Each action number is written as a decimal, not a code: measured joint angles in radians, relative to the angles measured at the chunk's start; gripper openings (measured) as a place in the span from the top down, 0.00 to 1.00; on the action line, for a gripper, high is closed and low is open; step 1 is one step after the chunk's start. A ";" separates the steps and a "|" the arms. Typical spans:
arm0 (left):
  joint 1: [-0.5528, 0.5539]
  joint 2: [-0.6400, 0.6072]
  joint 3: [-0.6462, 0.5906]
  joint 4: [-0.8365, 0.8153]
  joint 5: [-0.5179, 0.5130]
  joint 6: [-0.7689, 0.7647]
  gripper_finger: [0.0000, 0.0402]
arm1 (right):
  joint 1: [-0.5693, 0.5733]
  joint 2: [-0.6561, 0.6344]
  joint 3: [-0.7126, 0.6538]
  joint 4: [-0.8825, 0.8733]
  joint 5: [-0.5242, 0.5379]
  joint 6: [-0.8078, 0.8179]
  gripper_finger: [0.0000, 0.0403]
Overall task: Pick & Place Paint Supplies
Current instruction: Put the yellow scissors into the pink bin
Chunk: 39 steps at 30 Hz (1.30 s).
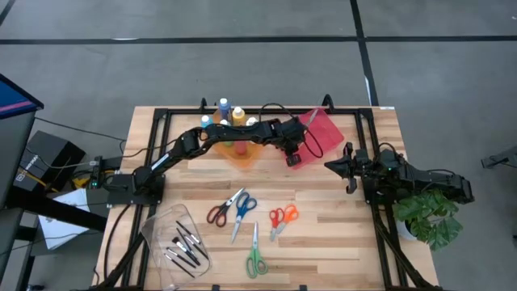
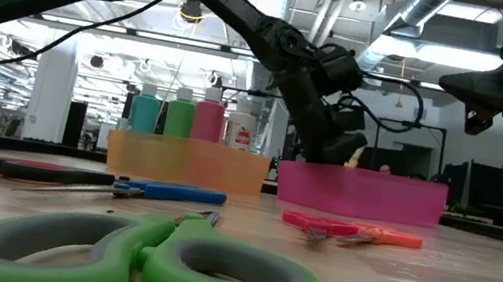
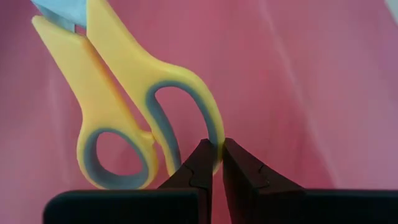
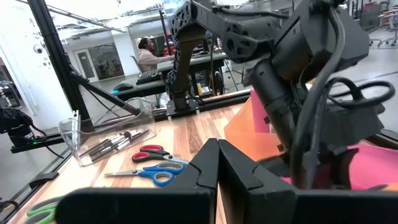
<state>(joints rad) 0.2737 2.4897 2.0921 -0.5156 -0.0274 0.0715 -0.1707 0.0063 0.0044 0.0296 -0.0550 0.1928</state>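
Observation:
Yellow-handled scissors (image 3: 124,81) sit over the pink tray (image 3: 311,74), their grey blade (image 1: 309,120) pointing toward the table's far edge. My left gripper (image 3: 217,149) reaches across the table to the pink tray (image 1: 327,133) and is shut on these scissors. My right gripper (image 4: 217,155) hovers shut to the right of the tray (image 1: 333,166), touching nothing. Red-handled (image 1: 216,213), blue-handled (image 1: 245,204), orange-handled (image 1: 284,216) and green-handled scissors (image 1: 256,260) lie flat on the table. Paint bottles (image 1: 224,109) stand in the orange tray (image 2: 187,161). My left gripper pinches the rim of the larger handle loop (image 3: 211,124) of the yellow scissors between its two fingers (image 3: 199,168). It comes from above, over the pink tray. The blades point away from the fingers. Whether the scissors rest on the tray floor I cannot tell.
A clear tray (image 1: 153,230) with several dark brushes (image 1: 184,246) lies at the table's near left. A black frame rail (image 1: 161,117) runs around the table. A potted plant (image 1: 432,214) stands at the right edge, under the right arm.

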 joint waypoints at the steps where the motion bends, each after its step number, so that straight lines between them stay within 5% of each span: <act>1: 0.002 0.001 -0.004 0.019 -0.007 0.000 0.97 | 0.000 0.000 0.000 0.000 0.000 0.000 1.00; 39: 0.001 0.002 -0.006 0.089 0.086 0.003 0.90 | 0.000 0.000 0.000 0.000 0.000 0.000 1.00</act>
<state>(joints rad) 0.2752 2.4916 2.0865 -0.4263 0.0582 0.0742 -0.1707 0.0063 0.0045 0.0296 -0.0547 0.1928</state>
